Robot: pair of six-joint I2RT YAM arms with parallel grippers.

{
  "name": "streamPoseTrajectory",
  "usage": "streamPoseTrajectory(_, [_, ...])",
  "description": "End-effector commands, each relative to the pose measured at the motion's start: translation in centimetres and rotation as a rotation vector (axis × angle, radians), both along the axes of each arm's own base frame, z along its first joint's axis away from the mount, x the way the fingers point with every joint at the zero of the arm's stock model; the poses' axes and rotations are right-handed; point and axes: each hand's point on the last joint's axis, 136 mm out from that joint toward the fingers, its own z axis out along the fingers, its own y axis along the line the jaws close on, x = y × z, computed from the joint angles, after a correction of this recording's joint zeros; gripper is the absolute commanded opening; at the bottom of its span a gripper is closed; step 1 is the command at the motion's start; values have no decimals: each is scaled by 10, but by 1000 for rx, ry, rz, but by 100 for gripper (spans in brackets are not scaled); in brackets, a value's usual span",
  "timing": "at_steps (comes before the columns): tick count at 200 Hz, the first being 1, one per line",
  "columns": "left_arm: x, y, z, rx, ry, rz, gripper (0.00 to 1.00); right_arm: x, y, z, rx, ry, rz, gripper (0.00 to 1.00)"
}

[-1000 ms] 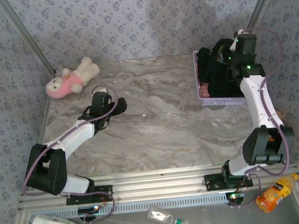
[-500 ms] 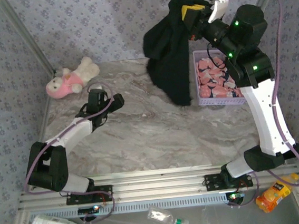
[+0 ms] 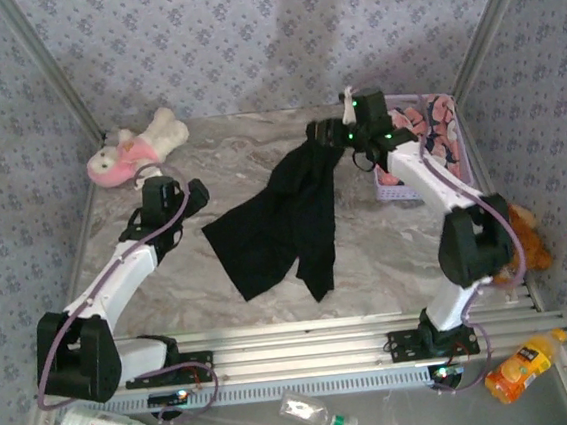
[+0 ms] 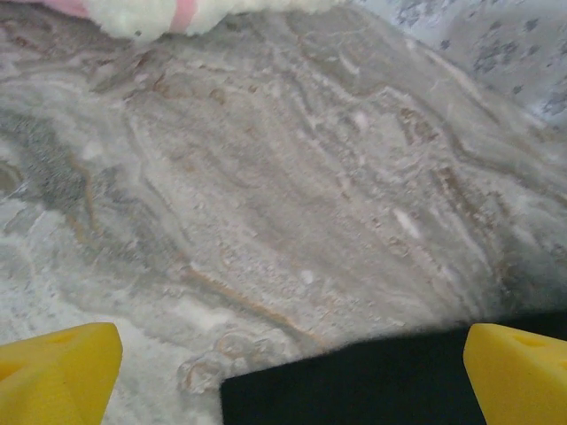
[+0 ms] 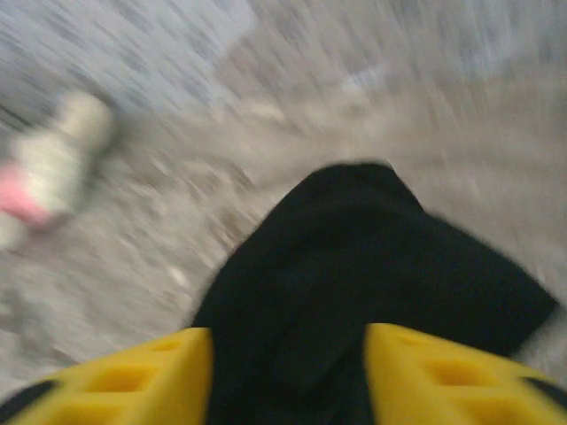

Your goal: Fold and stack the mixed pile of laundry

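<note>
I count two garments: one black T-shirt, trailing from my right gripper across table centre toward 6 o'clock, and one pink garment in the single basket at 2 o'clock. The right fingers bracket black cloth; I cannot tell if they pinch. Left gripper, at 9 o'clock, is spread wide

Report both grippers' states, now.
Left gripper: open, holding nothing.
Right gripper: black T-shirt between its fingers; whether it grips cannot be told.
</note>
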Motion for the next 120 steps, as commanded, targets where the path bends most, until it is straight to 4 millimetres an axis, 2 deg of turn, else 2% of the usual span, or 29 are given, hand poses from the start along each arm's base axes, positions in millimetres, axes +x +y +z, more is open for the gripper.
streamPoseTrajectory(1, [-6, 1, -11, 33, 63, -17, 100, -10, -18, -37, -14, 115, -74, 72])
streamPoseTrajectory(13, [-9, -6, -19, 19, 84, -51, 100, -24, -24, -55, -54, 145, -90, 75])
streamPoseTrajectory(29, [-15, -16, -35, 4, 127, -98, 100, -46, -27, -69, -114, 173, -102, 78])
streamPoseTrajectory(37, [-19, -22, -44, -2, 153, -122, 100, -55, -23, -68, -133, 174, -96, 78])
streamPoseTrajectory(40, [-20, -25, -47, -5, 163, -130, 100, -66, -24, -81, -150, 204, -91, 78])
streamPoseTrajectory(51, [-26, -32, -60, -1, 200, -152, 100, -83, -18, -87, -169, 220, -77, 79])
streamPoseTrajectory(74, [-35, -51, -79, 11, 255, -203, 97, -118, 9, -105, -179, 268, -26, 79])
streamPoseTrajectory(95, [-37, -70, -88, 12, 269, -252, 90, -148, 38, -125, -218, 310, 40, 78])
streamPoseTrajectory(120, [-41, -84, -100, 97, 299, -308, 80, -168, 79, -137, -248, 314, 128, 76])
